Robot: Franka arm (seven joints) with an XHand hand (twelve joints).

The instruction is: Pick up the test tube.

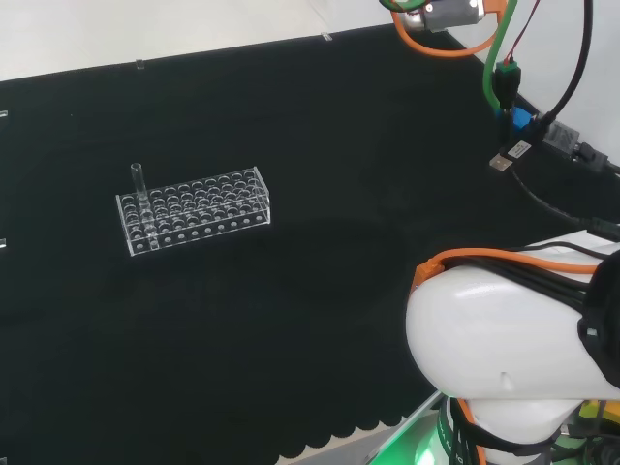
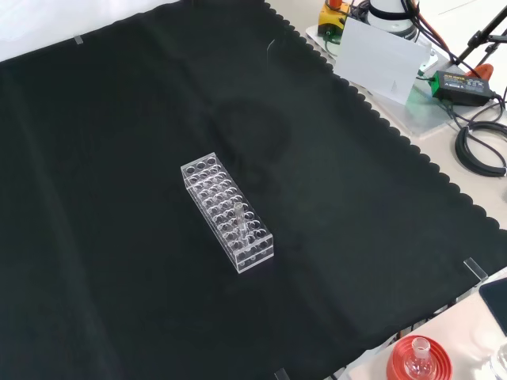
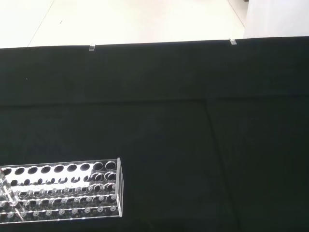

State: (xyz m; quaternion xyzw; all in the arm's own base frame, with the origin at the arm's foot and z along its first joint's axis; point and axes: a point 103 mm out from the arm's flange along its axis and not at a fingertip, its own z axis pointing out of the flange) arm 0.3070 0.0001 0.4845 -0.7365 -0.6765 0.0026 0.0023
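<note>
Black cloth (image 1: 320, 242) is covering the bench. A clear rack (image 1: 194, 208) is sitting at head-view left, with the test tube (image 1: 138, 184) standing upright in a hole at its left end. Hand's state: cannot tell.

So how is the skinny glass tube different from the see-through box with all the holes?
The thin clear glass test tube stands upright and is narrow; the clear plastic rack lies long and flat on the black cloth. The tube is one single piece sticking up above the rack; the rack has many round holes, nearly all unfilled. Both are see-through.
</note>
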